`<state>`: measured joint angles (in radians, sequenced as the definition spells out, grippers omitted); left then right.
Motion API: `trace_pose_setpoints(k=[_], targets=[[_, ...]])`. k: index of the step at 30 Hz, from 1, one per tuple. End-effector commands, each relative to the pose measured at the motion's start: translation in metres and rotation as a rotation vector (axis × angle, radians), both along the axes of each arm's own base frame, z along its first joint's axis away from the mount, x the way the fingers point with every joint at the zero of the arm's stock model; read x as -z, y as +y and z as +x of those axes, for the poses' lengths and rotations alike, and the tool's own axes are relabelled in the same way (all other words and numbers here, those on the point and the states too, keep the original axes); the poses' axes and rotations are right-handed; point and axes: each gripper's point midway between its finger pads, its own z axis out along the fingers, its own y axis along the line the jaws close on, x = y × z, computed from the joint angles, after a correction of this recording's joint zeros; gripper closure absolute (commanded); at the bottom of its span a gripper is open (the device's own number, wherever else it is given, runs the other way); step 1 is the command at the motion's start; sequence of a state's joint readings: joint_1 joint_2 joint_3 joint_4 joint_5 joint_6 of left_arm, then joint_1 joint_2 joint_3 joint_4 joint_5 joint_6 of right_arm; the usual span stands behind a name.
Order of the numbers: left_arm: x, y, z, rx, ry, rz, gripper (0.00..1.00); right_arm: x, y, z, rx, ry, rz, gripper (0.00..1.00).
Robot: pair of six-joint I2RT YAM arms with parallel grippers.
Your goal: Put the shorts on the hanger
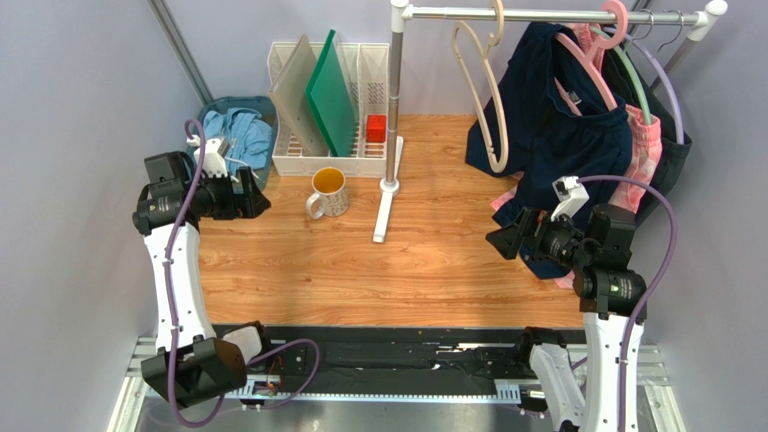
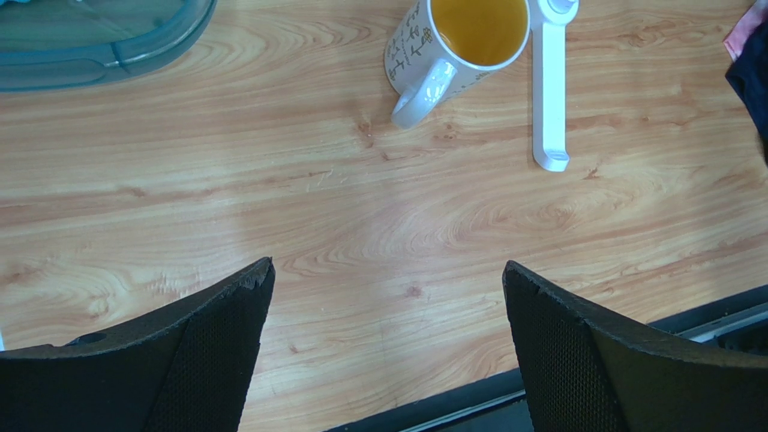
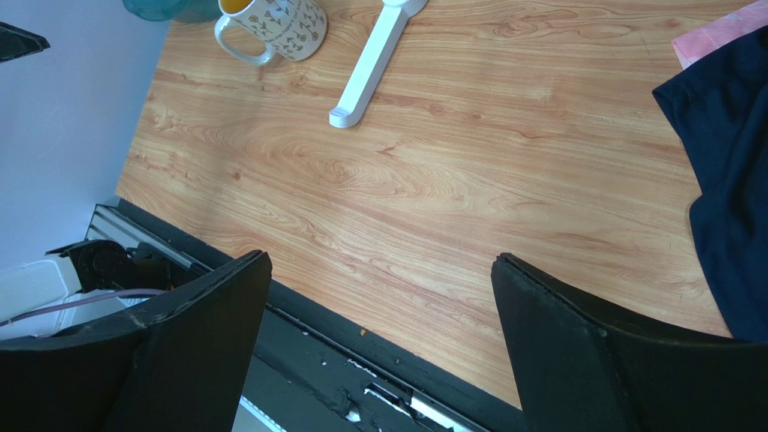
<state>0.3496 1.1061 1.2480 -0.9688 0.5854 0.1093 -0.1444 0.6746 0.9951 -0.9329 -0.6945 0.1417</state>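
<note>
The sky-blue shorts [image 1: 243, 133] lie bunched in a teal basin [image 1: 264, 105] at the far left of the table. The cream hanger [image 1: 482, 90] hangs empty from the white rail [image 1: 541, 14] at the back, left of the dark navy garment [image 1: 554, 135]. My left gripper [image 1: 257, 200] is open and empty, just in front of the basin, over bare wood [image 2: 388, 270]. My right gripper [image 1: 500, 238] is open and empty at the right, beside the navy garment's lower edge [image 3: 730, 162].
A mug [image 1: 328, 192] with an orange inside stands left of the rail's white post and foot [image 1: 386, 211]. A white rack [image 1: 361, 157] behind it holds a green board, a grey board and a red block. Pink, green and lilac hangers carry garments at the rail's right end.
</note>
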Motion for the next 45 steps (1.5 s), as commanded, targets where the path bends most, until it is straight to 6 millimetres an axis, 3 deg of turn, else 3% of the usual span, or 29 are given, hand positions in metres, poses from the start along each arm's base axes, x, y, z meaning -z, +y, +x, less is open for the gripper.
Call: trace_pose_setpoints(k=[1, 10, 14, 19, 24, 25, 26, 30, 32, 33, 34, 35, 36, 41, 45], targets=[[-0.019, 0.003, 0.008, -0.006, -0.052, 0.005, 0.01, -0.007, -0.002, 0.01, 0.02, -0.037, 0.006, 0.0], [-0.022, 0.004, 0.005, -0.021, -0.058, 0.016, 0.01, -0.005, -0.002, 0.009, 0.026, -0.035, 0.007, 0.0], [-0.03, 0.013, 0.015, -0.052, -0.072, 0.037, 0.01, -0.002, -0.004, 0.01, 0.051, -0.01, 0.022, 0.0], [-0.044, 0.043, 0.064, -0.124, -0.069, 0.079, 0.0, 0.007, -0.013, 0.022, 0.165, 0.079, 0.066, 0.0], [-0.053, 0.088, 0.14, -0.217, -0.067, 0.13, 0.0, 0.016, -0.021, 0.029, 0.232, 0.142, 0.068, 0.0], [-0.066, 0.097, 0.153, -0.254, -0.096, 0.141, 0.01, 0.016, -0.021, 0.03, 0.231, 0.138, 0.069, 0.0], [-0.04, 0.108, 0.174, -0.268, -0.036, 0.144, 0.01, 0.015, -0.021, 0.03, 0.232, 0.132, 0.068, 0.0], [0.006, 0.133, 0.232, -0.303, 0.038, 0.124, 0.02, 0.017, -0.02, 0.031, 0.216, 0.114, 0.064, 0.0], [0.01, 0.142, 0.251, -0.303, 0.019, 0.136, 0.02, 0.019, -0.018, 0.03, 0.197, 0.116, 0.059, 0.0], [0.034, 0.147, 0.262, -0.3, 0.054, 0.136, 0.02, 0.019, -0.018, 0.029, 0.192, 0.117, 0.055, 0.0], [0.043, 0.155, 0.268, -0.322, 0.063, 0.153, 0.02, 0.019, -0.018, 0.029, 0.188, 0.119, 0.053, 0.0], [0.038, 0.16, 0.277, -0.328, 0.035, 0.17, 0.02, 0.018, -0.018, 0.029, 0.188, 0.113, 0.047, 0.0], [0.062, 0.164, 0.285, -0.328, 0.069, 0.174, 0.02, 0.017, -0.018, 0.029, 0.186, 0.109, 0.043, 0.0], [0.108, 0.183, 0.3, -0.324, 0.123, 0.284, 0.01, 0.021, -0.019, 0.032, 0.191, 0.128, 0.044, 0.0], [0.133, 0.19, 0.298, -0.311, 0.166, 0.33, 0.01, 0.026, -0.019, 0.034, 0.186, 0.133, 0.046, 0.0]])
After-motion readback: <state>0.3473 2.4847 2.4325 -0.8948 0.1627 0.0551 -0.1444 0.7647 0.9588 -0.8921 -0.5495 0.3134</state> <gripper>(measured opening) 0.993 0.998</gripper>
